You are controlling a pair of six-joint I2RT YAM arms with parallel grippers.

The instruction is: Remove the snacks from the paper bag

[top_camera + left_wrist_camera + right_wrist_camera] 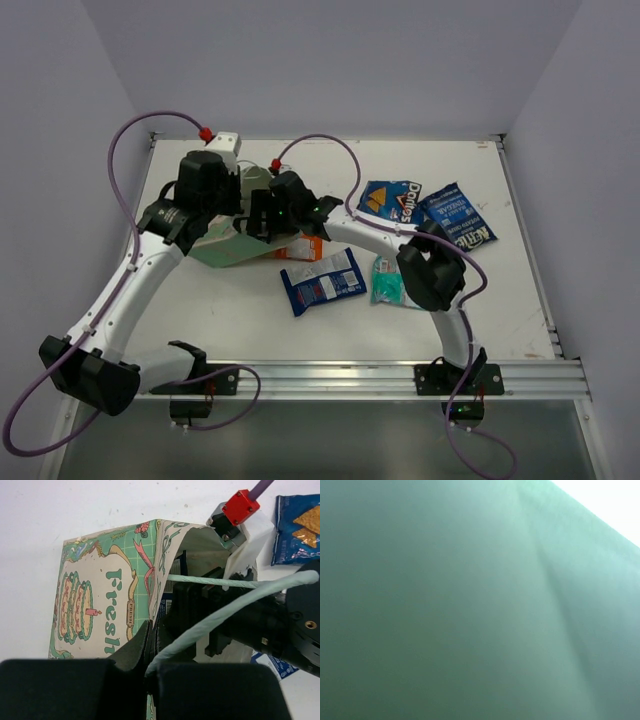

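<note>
The mint-green paper bag (pixel 224 247) lies on its side at the table's back left, its printed face (pixel 100 595) up in the left wrist view. My left gripper (pixel 149 647) is shut on the rim of the bag's mouth, beside a string handle (pixel 225 611). My right gripper (pixel 268 214) reaches into the bag's mouth; its fingers are hidden, and the right wrist view shows only blurred green paper (pixel 470 605). Outside lie the Doritos packet (pixel 390 198), the blue chip bag (pixel 458 220), a blue-and-white packet (pixel 322 280), the teal packet (pixel 388 282) and the orange packet (pixel 305 248).
The right arm's forearm (pixel 360 232) stretches over the orange packet towards the bag. A red-capped cable connector (pixel 242 507) sits above the bag's mouth. White walls close the table at the back and both sides.
</note>
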